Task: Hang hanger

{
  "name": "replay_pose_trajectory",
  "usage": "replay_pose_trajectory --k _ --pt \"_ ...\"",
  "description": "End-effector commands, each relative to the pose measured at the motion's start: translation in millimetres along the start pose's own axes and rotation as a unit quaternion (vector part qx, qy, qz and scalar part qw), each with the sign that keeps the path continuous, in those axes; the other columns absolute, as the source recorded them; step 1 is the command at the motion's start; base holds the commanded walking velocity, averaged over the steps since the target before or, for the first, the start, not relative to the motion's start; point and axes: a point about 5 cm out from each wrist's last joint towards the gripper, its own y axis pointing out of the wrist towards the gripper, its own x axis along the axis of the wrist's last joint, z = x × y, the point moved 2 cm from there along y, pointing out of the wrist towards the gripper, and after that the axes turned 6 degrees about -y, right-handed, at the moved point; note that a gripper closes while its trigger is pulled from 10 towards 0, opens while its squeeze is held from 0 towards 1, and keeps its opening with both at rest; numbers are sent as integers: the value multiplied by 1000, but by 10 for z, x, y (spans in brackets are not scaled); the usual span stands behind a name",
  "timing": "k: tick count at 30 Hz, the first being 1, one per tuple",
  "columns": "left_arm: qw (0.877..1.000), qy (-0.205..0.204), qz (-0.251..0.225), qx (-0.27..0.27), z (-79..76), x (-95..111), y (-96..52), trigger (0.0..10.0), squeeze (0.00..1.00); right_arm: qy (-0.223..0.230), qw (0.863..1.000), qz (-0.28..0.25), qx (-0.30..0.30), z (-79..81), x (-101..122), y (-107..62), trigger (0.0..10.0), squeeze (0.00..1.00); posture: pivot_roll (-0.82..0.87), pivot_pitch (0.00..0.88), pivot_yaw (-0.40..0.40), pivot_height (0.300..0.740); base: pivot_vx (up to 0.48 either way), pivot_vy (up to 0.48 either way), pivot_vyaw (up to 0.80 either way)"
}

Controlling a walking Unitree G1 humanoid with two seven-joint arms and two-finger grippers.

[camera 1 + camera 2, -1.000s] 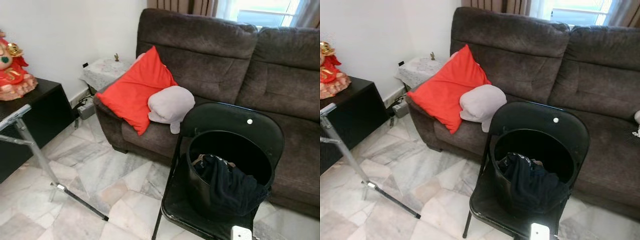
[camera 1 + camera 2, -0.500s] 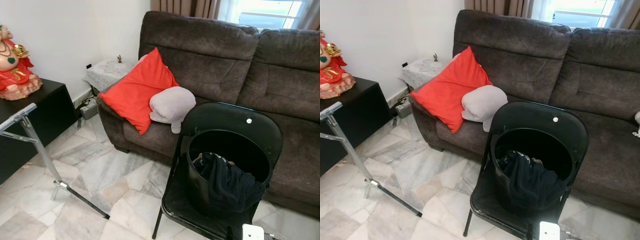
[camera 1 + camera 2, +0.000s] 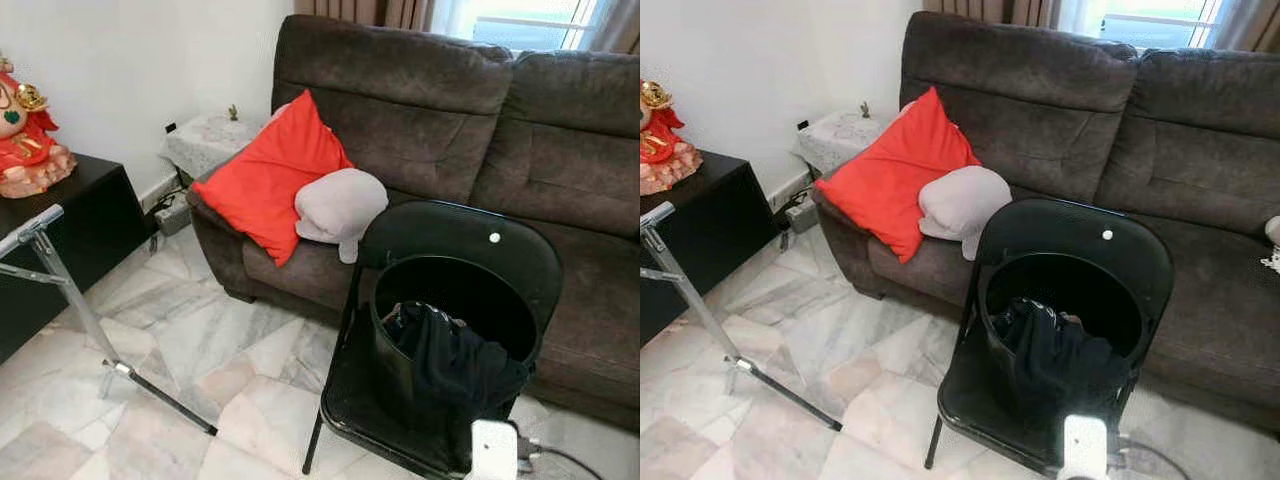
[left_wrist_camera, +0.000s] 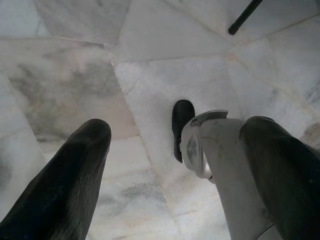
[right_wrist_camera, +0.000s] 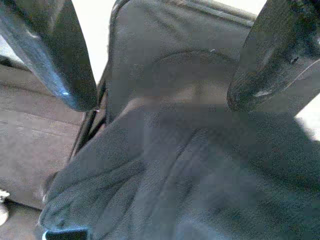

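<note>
black cloth is spilling over the lip of a dark bucket point(image 3: 450, 330) that is sitting on a black folding chair point(image 3: 455, 245), nearest to the robot. the right gripper point(image 5: 162, 65) is hovering just in front of that dark garment point(image 3: 455, 365), its two fingers spread apart and gripping nothing, with the chair seat lying beyond them in the right wrist view. the left gripper point(image 4: 175, 165) is hanging idle, parted and empty, pointing down at the marble floor point(image 3: 180, 340) beside the robot's own leg. i am judging this as the reach-and-find step: no hanger can be made out, though something pale is peeking beside the garment at the bucket's rim, too small to identify. the next move is calling for moving the right gripper to the cloth hanging outside the bucket and closing on whatever holds the hanger. to the left, a metal rack leg point(image 3: 70, 300) is slanting across the floor, likely the hanging place. farther back, a red cushion point(image 3: 275, 175) and a grey pillow point(image 3: 340, 205) are resting on the brown sofa point(image 3: 450, 100).
</note>
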Motion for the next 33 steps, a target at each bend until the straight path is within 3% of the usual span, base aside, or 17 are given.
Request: replay_pose_trajectory --k 1,4,12,20,26,27,28,29,33 --pt "1000 8 8 1 17 -34 -7 10000 0 6 1000 -15 4 2 41 -16 10000 0 -7 29 21 740 0 0 0" --pt "1000 9 8 0 10 -32 -5 10000 0 5 1000 -27 9 2 78 -47 10000 0 -13 31 20 740 0 0 0" --pt "1000 9 7 -2 -3 -20 -1 10000 0 21 997 -62 -40 -185 253 -70 10000 0 -19 31 14 740 0 0 0" --pt "1000 8 7 -3 -26 -26 2 10000 0 25 998 -53 8 -73 284 -1 10000 0 -15 32 13 740 0 0 0" --pt "1000 8 6 -4 -22 -21 2 10000 0 29 998 -46 19 -86 320 93 10000 0 -12 35 17 740 0 0 0" --pt "1000 8 5 -4 -19 -19 1 10000 0 30 998 -46 19 -94 327 111 6980 0 -11 37 18 740 0 0 0" --pt "1000 8 5 -4 -18 -17 1 10000 0 31 998 -45 19 -99 327 119 2078 0 -11 37 18 740 0 0 0" --pt "1000 8 5 -5 -18 -14 1 10000 0 33 998 -44 20 -105 329 126 588 0 -11 37 18 740 0 0 0" --pt "1000 9 3 -5 -17 -5 2 10000 0 36 999 -33 23 -94 307 130 0 0 -12 38 19 740 0 0 0"
